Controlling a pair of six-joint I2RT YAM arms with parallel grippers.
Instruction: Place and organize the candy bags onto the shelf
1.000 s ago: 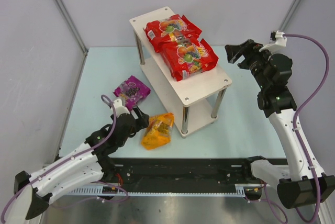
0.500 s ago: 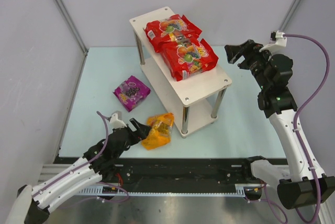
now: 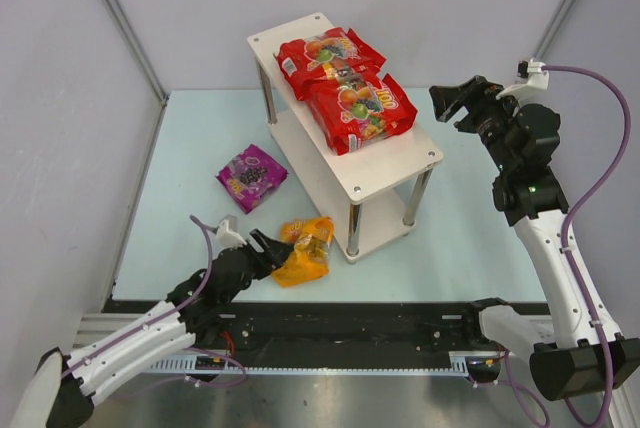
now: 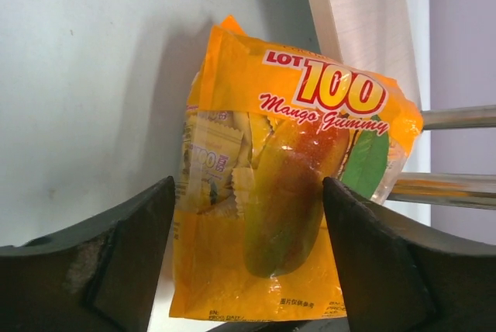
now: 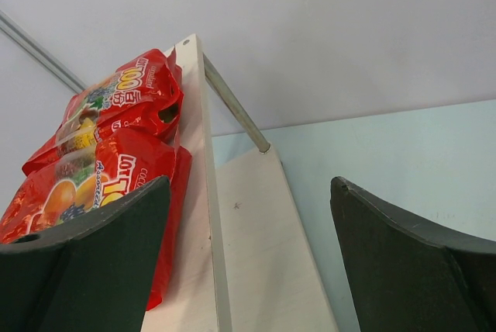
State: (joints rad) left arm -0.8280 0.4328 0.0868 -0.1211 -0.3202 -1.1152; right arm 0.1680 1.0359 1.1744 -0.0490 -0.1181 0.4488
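**Near the left base: closing on the mango bag**

Down at the near-left corner of the table, my left gripper sits low with its fingers spread wide and nothing gripped between them yet. Just beyond it the smaller purple bag lies flat on the table, apart from everything else. Through the left wrist camera the jaws frame the orange-yellow Mango Gummy bag, which lies flat on the table just beside the shelf.

I judge this to be the grasp for a third bag: two are shelved and two are not. The fingers already straddle the bag's body and are starting to close. The film looks glossy and likely slippery, so I'd pinch across its narrow width and mind the shelf alongside.

Further right, the top board carries both red bags, overlapping, with bare board at its near end. Over on the right, my right gripper hangs raised beside that board, with its fingers apart and empty.
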